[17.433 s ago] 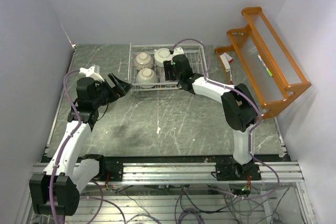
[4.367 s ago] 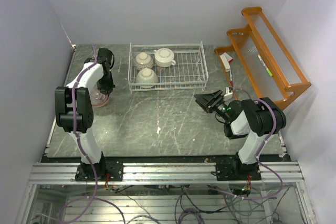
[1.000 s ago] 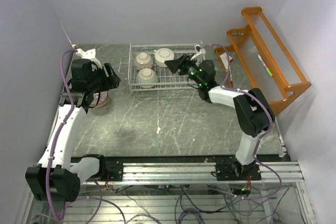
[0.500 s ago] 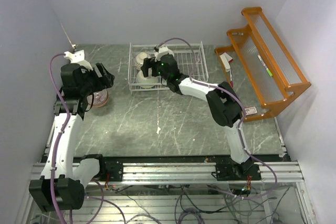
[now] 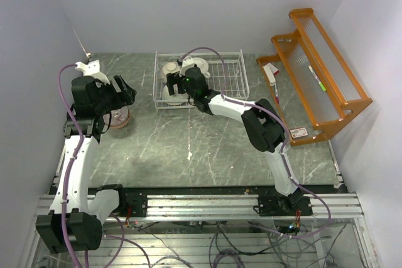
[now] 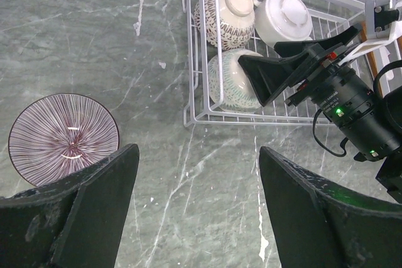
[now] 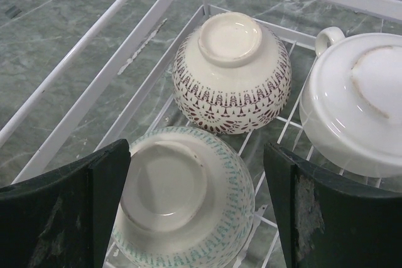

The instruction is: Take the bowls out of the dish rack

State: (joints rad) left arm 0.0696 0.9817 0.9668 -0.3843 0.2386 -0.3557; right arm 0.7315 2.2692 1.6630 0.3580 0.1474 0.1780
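The white wire dish rack (image 5: pixel 229 86) holds three bowls, all upside down. A teal-patterned bowl (image 7: pixel 188 199) lies at its near left corner. A brown-patterned bowl (image 7: pixel 232 73) lies behind it, and a white bowl with a side handle (image 7: pixel 358 105) beside that. My right gripper (image 7: pixel 196 149) hangs open over the teal bowl, a finger on each side, not touching it. A purple-striped bowl (image 6: pixel 63 137) stands upright on the table left of the rack. My left gripper (image 6: pixel 199 152) is open and empty above the table between that bowl and the rack (image 6: pixel 195 101).
An orange wooden shelf (image 5: pixel 320 67) stands at the right wall with small items on it. A card (image 5: pixel 298 132) lies near its foot. A white chip (image 5: pixel 189 154) lies mid-table. Walls close in at the left, back and right.
My right arm has swung left along the rack, from its middle to over the left bowls. My right gripper has opened wider. The left arm has drawn back a little.
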